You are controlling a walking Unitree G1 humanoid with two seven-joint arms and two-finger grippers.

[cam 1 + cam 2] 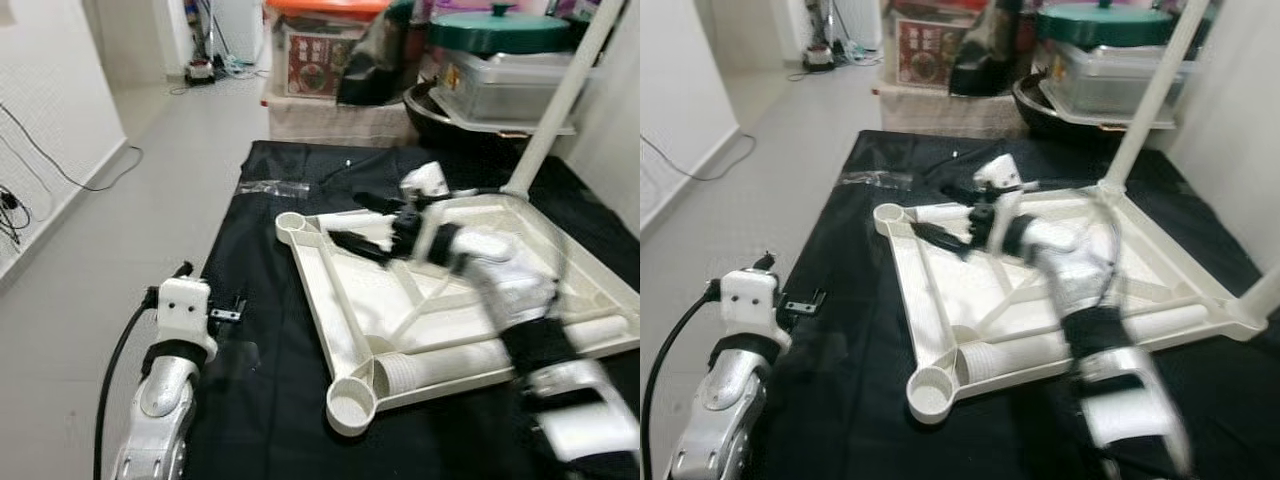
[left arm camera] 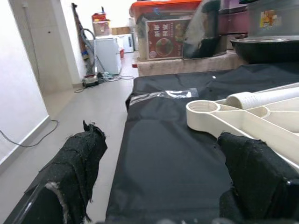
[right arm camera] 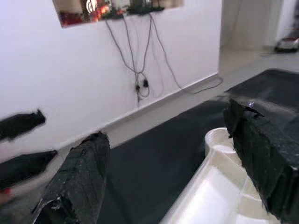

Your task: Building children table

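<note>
A cream plastic table top [image 1: 380, 290] lies upside down on a black cloth [image 1: 260, 330]. One white leg [image 1: 560, 100] stands upright in its far right corner. Another loose leg [image 1: 440, 365] lies inside the frame near the front corner socket [image 1: 350, 405]. A third leg [image 2: 266, 97] lies by the far left socket [image 1: 291, 224]. My right gripper [image 1: 345, 218] is open, hovering over the frame just right of that far left socket, with nothing held. My left gripper [image 1: 212, 287] is open low over the cloth's left edge, apart from the table top.
A strip of clear tape lies on the cloth beyond the table top. Boxes, a dark pan and a green-lidded pot [image 1: 495, 30] are stacked at the back. Grey floor tiles [image 1: 150, 200] and a white wall with cables [image 1: 40, 150] are on the left.
</note>
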